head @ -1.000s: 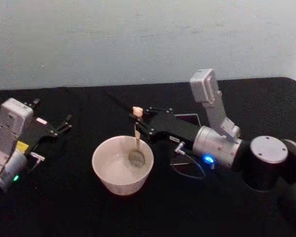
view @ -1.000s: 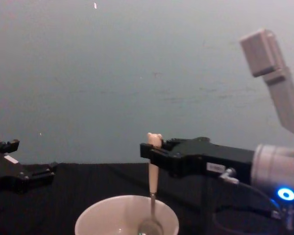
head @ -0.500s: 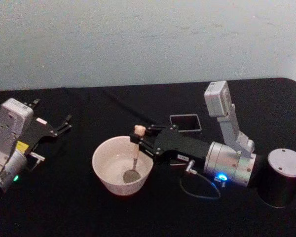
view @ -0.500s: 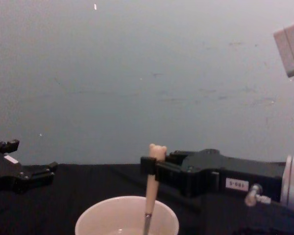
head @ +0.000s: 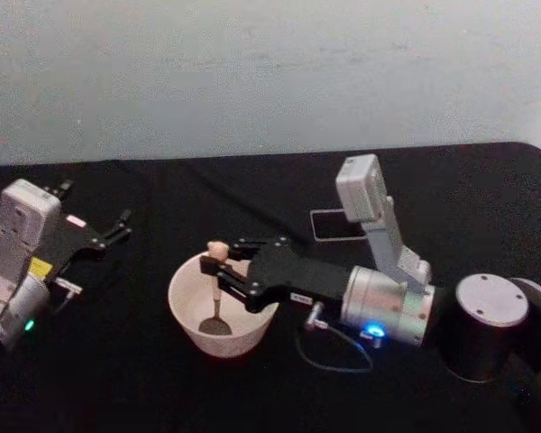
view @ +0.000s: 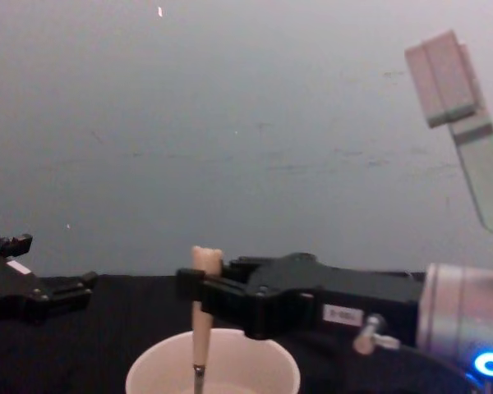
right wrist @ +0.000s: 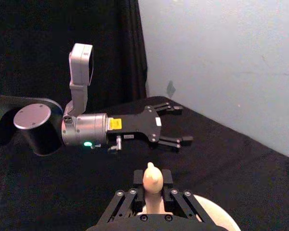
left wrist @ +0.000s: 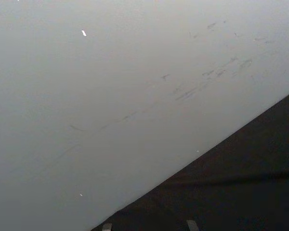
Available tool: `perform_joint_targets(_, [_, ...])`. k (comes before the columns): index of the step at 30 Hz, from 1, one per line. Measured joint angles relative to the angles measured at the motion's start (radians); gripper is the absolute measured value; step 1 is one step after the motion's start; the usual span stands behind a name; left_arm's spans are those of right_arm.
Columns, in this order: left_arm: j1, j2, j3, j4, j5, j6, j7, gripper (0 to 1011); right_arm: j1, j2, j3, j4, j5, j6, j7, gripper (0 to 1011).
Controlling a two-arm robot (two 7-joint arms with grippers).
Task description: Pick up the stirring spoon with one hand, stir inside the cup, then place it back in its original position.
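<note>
Right claw [head: 218, 269] grips the stirring spoon [head: 215, 308] by its handle, bowl down inside the cup [head: 224, 345]; left claw [head: 120, 229] idles open at the desk's [head: 162, 388] left.

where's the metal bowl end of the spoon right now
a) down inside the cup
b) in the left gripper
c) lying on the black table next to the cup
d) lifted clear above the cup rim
A: in the head view the right gripper holds the stirring spoon upright by its handle, the bowl end low inside the cup. The left gripper sits open at the table's left, apart from both.
</note>
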Motion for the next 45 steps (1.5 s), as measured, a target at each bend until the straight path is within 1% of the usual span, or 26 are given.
perform_joint_targets(4, [0.000,0.000,0.000,0.000,0.000,0.000,0.000,1001,0.022,-0.026,-0.016,0.025,-0.011,-0.008,-0.012,227])
perform_joint_targets(6, [0.000,0.000,0.000,0.000,0.000,0.000,0.000,1001,0.026,-0.031,-0.018,0.031,-0.014,-0.009,-0.015,227])
perform_joint_targets(14, [0.000,0.000,0.000,0.000,0.000,0.000,0.000,1001,0.070,-0.084,-0.026,0.105,-0.045,-0.027,-0.051,227])
perform_joint_targets(15, [0.000,0.000,0.000,0.000,0.000,0.000,0.000,1001,0.079,-0.095,-0.025,0.122,-0.051,-0.029,-0.059,227])
perform_joint_targets(18, [0.000,0.000,0.000,0.000,0.000,0.000,0.000,1001,0.092,-0.110,-0.022,0.146,-0.059,-0.031,-0.069,227])
perform_joint_targets(21, [0.000,0.000,0.000,0.000,0.000,0.000,0.000,1001,0.110,-0.132,-0.011,0.181,-0.070,-0.031,-0.089,227])
perform_joint_targets(23, [0.000,0.000,0.000,0.000,0.000,0.000,0.000,1001,0.118,-0.143,-0.002,0.199,-0.075,-0.031,-0.098,227])
perform_joint_targets(25, [0.000,0.000,0.000,0.000,0.000,0.000,0.000,1001,0.121,-0.146,0.000,0.204,-0.078,-0.031,-0.102,227])
perform_joint_targets(27, [0.000,0.000,0.000,0.000,0.000,0.000,0.000,1001,0.128,-0.154,0.012,0.223,-0.083,-0.031,-0.112,227])
perform_joint_targets(32, [0.000,0.000,0.000,0.000,0.000,0.000,0.000,1001,0.130,-0.154,0.034,0.229,-0.085,-0.023,-0.123,227])
perform_joint_targets(36, [0.000,0.000,0.000,0.000,0.000,0.000,0.000,1001,0.113,-0.135,0.052,0.206,-0.082,-0.010,-0.125,227])
perform_joint_targets(39, [0.000,0.000,0.000,0.000,0.000,0.000,0.000,1001,0.096,-0.114,0.062,0.179,-0.076,-0.004,-0.117,227])
perform_joint_targets(40, [0.000,0.000,0.000,0.000,0.000,0.000,0.000,1001,0.082,-0.098,0.067,0.157,-0.071,0.000,-0.107,227])
perform_joint_targets(42, [0.000,0.000,0.000,0.000,0.000,0.000,0.000,1001,0.070,-0.083,0.070,0.138,-0.065,0.002,-0.098,227])
perform_joint_targets(43, [0.000,0.000,0.000,0.000,0.000,0.000,0.000,1001,0.059,-0.069,0.072,0.119,-0.061,0.003,-0.091,227])
perform_joint_targets(44, [0.000,0.000,0.000,0.000,0.000,0.000,0.000,1001,0.059,-0.069,0.072,0.119,-0.061,0.003,-0.091,227])
perform_joint_targets(45, [0.000,0.000,0.000,0.000,0.000,0.000,0.000,1001,0.045,-0.051,0.074,0.096,-0.055,0.006,-0.081,227])
